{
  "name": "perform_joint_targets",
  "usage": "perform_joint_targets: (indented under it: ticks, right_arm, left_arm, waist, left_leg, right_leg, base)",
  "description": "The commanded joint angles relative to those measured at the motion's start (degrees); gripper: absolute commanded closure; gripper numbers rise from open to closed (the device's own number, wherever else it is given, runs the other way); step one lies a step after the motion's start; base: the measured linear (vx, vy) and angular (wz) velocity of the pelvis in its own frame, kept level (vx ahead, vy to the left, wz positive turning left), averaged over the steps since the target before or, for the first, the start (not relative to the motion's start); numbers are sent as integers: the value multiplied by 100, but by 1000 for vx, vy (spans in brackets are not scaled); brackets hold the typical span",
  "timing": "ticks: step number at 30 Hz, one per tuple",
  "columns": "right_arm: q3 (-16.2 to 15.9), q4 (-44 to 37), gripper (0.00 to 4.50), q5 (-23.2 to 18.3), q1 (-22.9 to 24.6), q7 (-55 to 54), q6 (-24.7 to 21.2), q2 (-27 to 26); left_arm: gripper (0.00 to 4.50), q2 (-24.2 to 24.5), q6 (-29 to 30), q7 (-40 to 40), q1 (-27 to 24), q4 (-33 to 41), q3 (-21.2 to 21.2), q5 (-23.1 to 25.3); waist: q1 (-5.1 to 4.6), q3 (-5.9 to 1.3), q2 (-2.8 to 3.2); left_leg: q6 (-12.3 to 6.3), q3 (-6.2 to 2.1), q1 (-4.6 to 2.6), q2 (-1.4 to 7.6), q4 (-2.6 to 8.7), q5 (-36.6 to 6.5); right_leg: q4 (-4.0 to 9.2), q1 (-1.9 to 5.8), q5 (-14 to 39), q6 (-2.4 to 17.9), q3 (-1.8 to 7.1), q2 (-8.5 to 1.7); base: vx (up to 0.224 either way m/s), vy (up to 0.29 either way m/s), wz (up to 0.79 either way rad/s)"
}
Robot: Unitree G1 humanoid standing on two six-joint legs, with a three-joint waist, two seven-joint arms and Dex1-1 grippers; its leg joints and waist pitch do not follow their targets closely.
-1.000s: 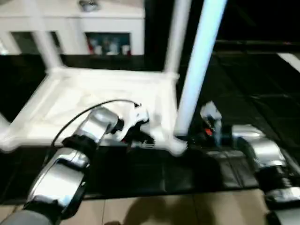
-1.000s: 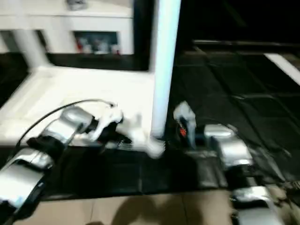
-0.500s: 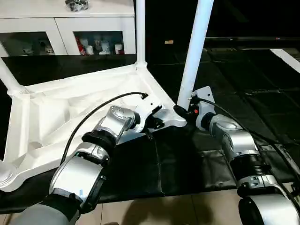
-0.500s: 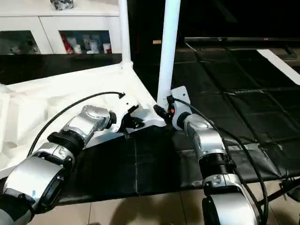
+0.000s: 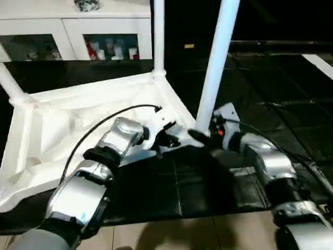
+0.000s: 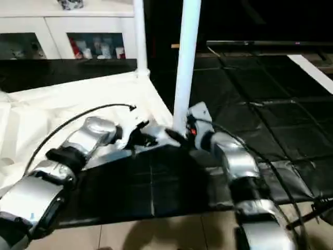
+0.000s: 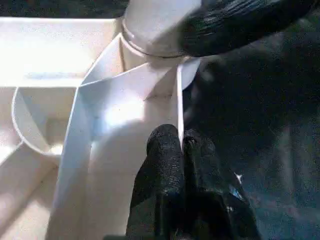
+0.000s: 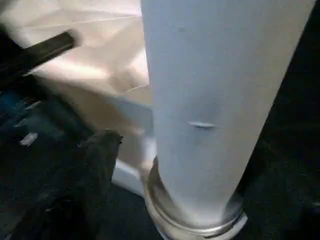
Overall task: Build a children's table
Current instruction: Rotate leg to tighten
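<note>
Left hand [image 7: 181, 150] clamped on the tabletop [image 5: 62, 125] rim, right hand [image 5: 205, 138], grip unclear, now nearer the leg [image 5: 216, 62], seating still under way.

Table top [image 5: 62, 122]: white plastic, ribbed underside. Legs [image 5: 216, 62]: plain white, faint bluish cast. Worktable cover [image 5: 281, 99]: black, square fold creases. Floor strip [image 5: 171, 234]: beige. Forearms [image 5: 78, 192]: silver with black bands. Left gripper [image 7: 181, 144] fingers: black. Cabinet [image 5: 73, 26]: white, red items behind glass
</note>
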State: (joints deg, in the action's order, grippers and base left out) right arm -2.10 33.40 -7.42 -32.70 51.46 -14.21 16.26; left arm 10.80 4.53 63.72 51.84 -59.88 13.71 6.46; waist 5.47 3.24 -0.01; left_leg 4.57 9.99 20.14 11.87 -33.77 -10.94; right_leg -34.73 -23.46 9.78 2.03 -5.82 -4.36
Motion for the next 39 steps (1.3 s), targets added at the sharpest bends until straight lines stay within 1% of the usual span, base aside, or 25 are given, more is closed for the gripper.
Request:
perform_joint_targets:
  ticks: [1, 2, 3, 4, 5, 6, 7, 9, 10, 12, 13, 15, 18, 20, 22, 24, 26, 27, 28, 32, 33, 34, 35, 37, 39]
  right_arm:
    - [-205, -218, 31, -201, 62, 807, 73, 138]
    - [-223, -228, 31, -218, 65, 971, 86, 213]
    - [-326, -270, 20, -256, 82, 1511, 98, 453]
    - [-365, -287, 11, -271, 89, 1673, 93, 528]
    - [-365, -287, 11, -271, 89, 1673, 93, 528]
    - [-483, -378, 11, -361, 120, 2174, 41, 709]
    - [-600, -439, 11, -382, 142, 2535, 60, 850]
    - [-624, -446, 11, -380, 144, 2591, 73, 876]
    - [-642, -450, 11, -405, 141, 2681, 78, 893]
    - [-676, -480, 11, -511, 143, 2977, 26, 937]
    - [-690, -467, 37, -546, 139, 3103, 53, 938]
    - [-721, -415, 37, -555, 126, 3201, 79, 938]
    - [-799, -373, 73, -606, 110, 3388, 35, 949]
    - [-818, -389, 80, -614, 118, 3423, 18, 942]
    - [-833, -413, 86, -637, 134, 3468, -41, 933]
    - [-848, -425, 114, -639, 147, 3495, -50, 937]
    - [-865, -433, 122, -637, 161, 3544, -50, 949]
    - [-869, -431, 132, -634, 165, 3554, -42, 950]
    - [-872, -437, 154, -639, 172, 3569, -47, 956]
    - [-897, -472, 171, -669, 199, 3641, -95, 977]
    - [-899, -472, 196, -669, 201, 3644, -95, 977]
    - [-907, -476, 204, -669, 210, 3654, -103, 974]
    - [-914, -484, 204, -672, 219, 3661, -112, 972]
    - [-923, -521, 224, -700, 249, 3670, -150, 962]
    - [-895, -598, 232, -756, 311, 3632, -215, 921]
  left_arm:
    - [450, 76, -390, 744, 35, 330, 184, -39]
    - [450, 121, -430, 905, 13, 358, 226, -38]
    - [450, 263, -528, 1305, -34, 421, 358, 5]
    - [450, 309, -589, 1415, -49, 440, 401, 23]
    - [450, 309, -589, 1415, -49, 440, 401, 23]
    - [450, 408, -653, 1743, -86, 499, 474, 16]
    - [450, 477, -757, 1933, -105, 522, 532, 34]
    - [450, 489, -786, 1958, -107, 524, 544, 41]
    - [450, 525, -795, 2061, -117, 536, 585, 56]
    - [450, 598, -851, 2301, -152, 588, 666, 68]
    - [450, 643, -883, 2468, -180, 645, 714, 60]
    - [450, 687, -903, 2648, -220, 728, 766, 38]
    - [450, 730, -966, 2823, -287, 853, 820, 9]
    - [450, 727, -975, 2834, -297, 865, 825, 9]
    - [450, 713, -978, 2824, -301, 865, 825, 7]
    - [450, 709, -976, 2820, -305, 873, 826, -1]
    - [450, 709, -966, 2815, -310, 889, 826, -13]
    - [450, 710, -961, 2817, -314, 897, 826, -14]
    - [450, 711, -957, 2817, -319, 909, 826, -15]
    - [450, 711, -914, 2801, -344, 952, 811, -26]
    - [450, 711, -912, 2800, -345, 954, 809, -26]
    - [450, 710, -893, 2788, -351, 957, 800, -25]
    - [450, 708, -871, 2772, -353, 956, 791, -27]
    - [450, 701, -817, 2724, -354, 945, 775, -35]
    - [450, 675, -717, 2638, -354, 936, 728, -64]
  waist:
    - [60, -422, 13]
    - [74, -428, 8]
    - [93, -428, 7]
    - [108, -433, 13]
    - [139, -421, 17]
    - [172, -423, 21]
    - [202, -421, 4]
    - [250, -422, 17]
    - [255, -421, -7]
    - [275, -427, -1]
    - [276, -428, -38]
    - [280, -427, -16]
    - [287, -423, -13]
    - [293, -420, -4]
    - [298, -428, -13]
    - [299, -427, -16]
    - [300, -430, -19]
    - [298, -432, -18]
    - [298, -430, -21]
    - [301, -433, -18]
    - [302, -436, -18]
    - [301, -434, -20]
    - [301, -438, -19]
    - [301, -432, -20]
    - [303, -428, -27]
  left_leg:
    - [-556, -9, 8, 138, 322, -786]
    - [-547, -10, 2, 144, 322, -809]
    - [-532, -14, 6, 152, 322, -801]
    - [-538, -13, -5, 158, 319, -803]
    - [-531, -3, -20, 164, 322, -831]
    - [-487, -13, -21, 172, 326, -859]
    - [-494, -14, -18, 173, 326, -881]
    - [-475, -16, -30, 188, 330, -846]
    - [-462, -12, -33, 187, 333, -845]
    - [-428, -21, -18, 182, 332, -839]
    - [-420, -17, -12, 176, 329, -811]
    - [-419, -20, -7, 179, 330, -747]
    - [-394, -19, -13, 182, 335, -783]
    - [-377, -18, -16, 177, 336, -808]
    - [-366, -19, -13, 176, 335, -770]
    - [-363, -19, -10, 170, 332, -759]
    - [-362, -18, -5, 169, 330, -732]
    - [-365, -19, -8, 169, 329, -735]
    - [-370, -17, -6, 167, 328, -736]
    - [-371, -18, -6, 169, 327, -720]
    - [-371, -20, -10, 170, 328, -711]
    - [-372, -19, -8, 169, 327, -714]
    - [-371, -18, -9, 169, 325, -702]
    - [-367, -17, -10, 167, 328, -728]
    - [-365, -17, -10, 169, 330, -727]
  right_leg:
    - [398, 440, 749, 1355, 312, -423]
    - [395, 437, 773, 1347, 312, -425]
    - [384, 439, 761, 1360, 315, -429]
    - [384, 429, 752, 1376, 315, -427]
    - [394, 402, 792, 1385, 320, -422]
    - [384, 405, 850, 1380, 320, -435]
    - [390, 413, 907, 1352, 317, -432]
    - [378, 389, 897, 1333, 326, -435]
    - [383, 389, 909, 1328, 324, -434]
    - [377, 400, 960, 1321, 322, -449]
    - [378, 401, 981, 1293, 319, -446]
    - [373, 393, 996, 1288, 321, -451]
    - [385, 385, 1093, 1260, 318, -449]
    - [395, 381, 1159, 1236, 318, -447]
    - [387, 386, 1131, 1219, 320, -443]
    - [388, 386, 1150, 1200, 318, -440]
    - [386, 387, 1139, 1188, 317, -440]
    - [387, 385, 1141, 1184, 314, -435]
    - [388, 386, 1142, 1181, 315, -437]
    - [388, 385, 1145, 1174, 314, -435]
    - [386, 384, 1143, 1171, 312, -436]
    - [387, 383, 1140, 1173, 313, -436]
    - [382, 385, 1119, 1176, 314, -435]
    - [392, 382, 1180, 1164, 311, -433]
    - [393, 382, 1214, 1148, 312, -434]
  base:
    - [0, 0, 0]
    - [0, 0, 0]
    - [0, 0, 0]
    - [0, 0, 0]
    - [0, 0, 0]
    - [0, 0, 0]
    - [0, 0, 0]
    - [0, 0, 0]
    - [0, 0, 0]
    - [0, 0, 0]
    - [0, 0, 0]
    - [0, 0, 0]
    - [0, 0, 0]
    - [0, 0, 0]
    - [0, 0, 0]
    - [0, 0, 0]
    - [0, 0, 0]
    - [0, 0, 0]
    - [0, 0, 0]
    - [0, 0, 0]
    - [0, 0, 0]
    - [0, 0, 0]
    - [0, 0, 0]
    - [0, 0, 0]
    - [0, 0, 0]
